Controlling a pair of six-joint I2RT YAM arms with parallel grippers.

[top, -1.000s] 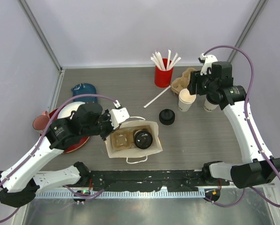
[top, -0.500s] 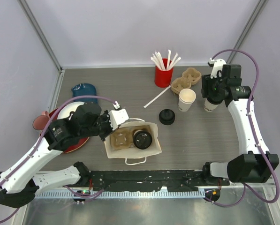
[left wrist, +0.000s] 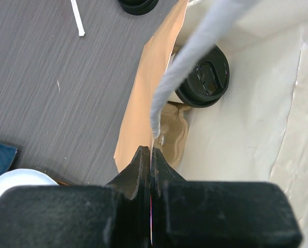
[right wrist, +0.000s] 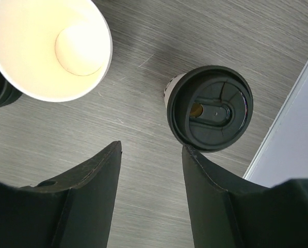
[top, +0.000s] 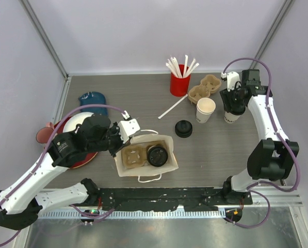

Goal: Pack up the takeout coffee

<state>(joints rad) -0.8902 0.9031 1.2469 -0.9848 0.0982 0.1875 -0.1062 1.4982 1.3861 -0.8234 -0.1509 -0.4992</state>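
Note:
One takeout coffee [top: 157, 155] with a black sip lid stands inside the open paper bag [top: 166, 164], in one slot of a brown cup carrier [top: 132, 156]. In the left wrist view the same lidded cup [left wrist: 203, 77] shows in the bag. My left gripper [left wrist: 151, 151] is shut on the bag's brown rim [left wrist: 143, 98], holding it open. The other takeout coffee [right wrist: 210, 107] stands at the table's right edge. My right gripper [right wrist: 152, 146] hangs open just above and beside it with nothing between the fingers; its right fingertip [right wrist: 191, 155] is close to the lid. In the top view this gripper [top: 232, 103] hides most of that cup [top: 229, 118].
A lidless white cup [top: 206, 109] stands left of the right gripper, with a stack of black lids [top: 183, 128] further left. A red cup of straws [top: 179, 82], a spare brown carrier [top: 205, 87] and a loose straw [top: 173, 107] lie behind. A red plate [top: 88, 156] and blue cloth [top: 92, 98] are at left.
My right arm has swung right, from beside the lidless cup to over the lidded cup at the right edge, and its jaws have narrowed a little. The left gripper and bag have stayed put.

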